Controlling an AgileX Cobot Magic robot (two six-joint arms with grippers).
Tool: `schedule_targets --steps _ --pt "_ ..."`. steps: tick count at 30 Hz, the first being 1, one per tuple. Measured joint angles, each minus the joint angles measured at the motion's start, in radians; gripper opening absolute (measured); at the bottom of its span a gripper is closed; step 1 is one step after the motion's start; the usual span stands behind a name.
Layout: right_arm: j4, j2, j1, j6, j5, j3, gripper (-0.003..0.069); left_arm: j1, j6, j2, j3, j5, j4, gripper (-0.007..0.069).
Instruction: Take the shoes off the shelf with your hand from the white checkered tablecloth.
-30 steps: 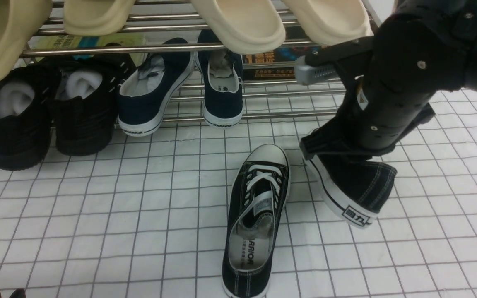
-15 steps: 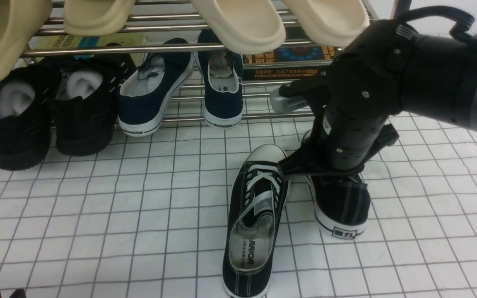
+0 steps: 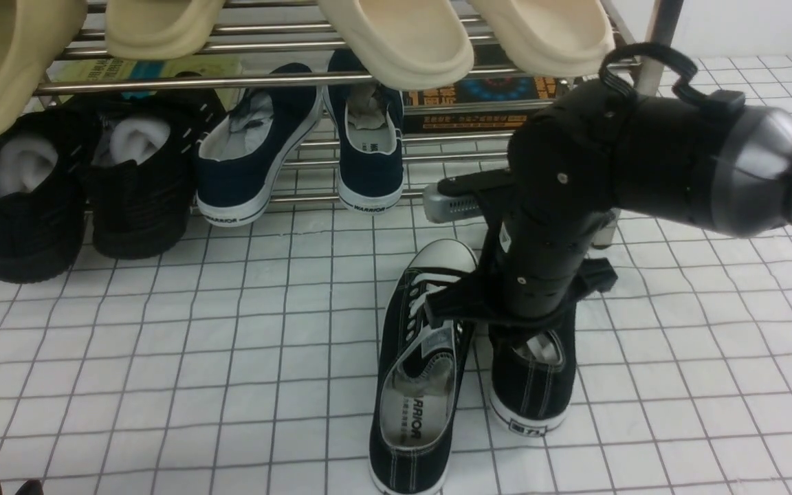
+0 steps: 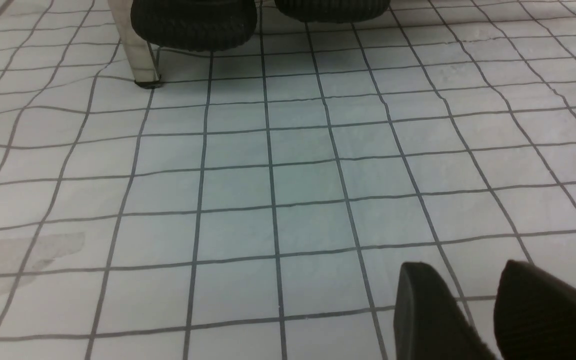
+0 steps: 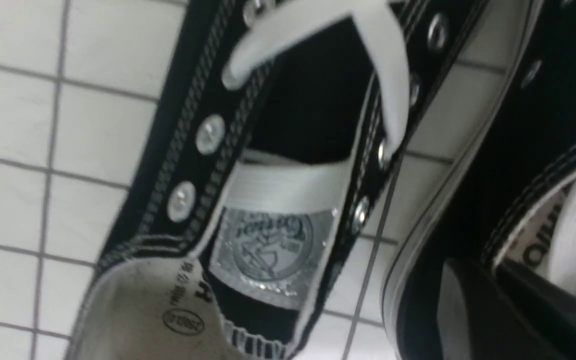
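Compared with a second ago, the right sneaker [image 3: 532, 392] has been carried leftward and lowered. It was then hung tilted, with its heel swung out to the right. It is now set upright on the white checkered tablecloth [image 3: 162, 357], heel toward the camera. It is placed just beside and roughly parallel to the left sneaker [image 3: 415, 375], which has not been moved. The right arm [image 3: 678, 172] has been shifted left with it, so that the chrome post of the shoe rack [image 3: 183, 84] is uncovered behind it.

The arm is brought in from the right at a slight upward slope. Its wrist is bent steeply down over the right sneaker, and a silver-grey piece [image 3: 445, 206] is seen projecting toward the rack. The right gripper [image 3: 535, 338] is sunk into the sneaker's opening. In the right wrist view its dark fingers [image 5: 468, 310] are seen pressed almost together on the shoe's collar, so the sneaker is pinched by its side wall.

Both sneakers are thus found off the rack, on the cloth in front of it. The navy plimsolls [image 3: 251, 161] and the black chunky shoes [image 3: 31, 206] are left on the lower tier, with cream slippers [image 3: 396, 41] above.

The left gripper [image 4: 483, 310] is held low over bare cloth, its fingertips parted and nothing between them.
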Motion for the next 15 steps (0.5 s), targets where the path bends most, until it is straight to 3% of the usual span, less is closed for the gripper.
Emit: schedule_targets --steps 7,15 --pt "0.001 0.01 0.012 -0.02 0.043 0.0 0.009 0.0 0.0 0.0 0.0 0.0 0.0 0.024" --pt "0.039 -0.007 0.02 -0.179 0.149 -0.034 0.0374 0.0 0.0 0.0 0.0 0.0 0.0 0.024"
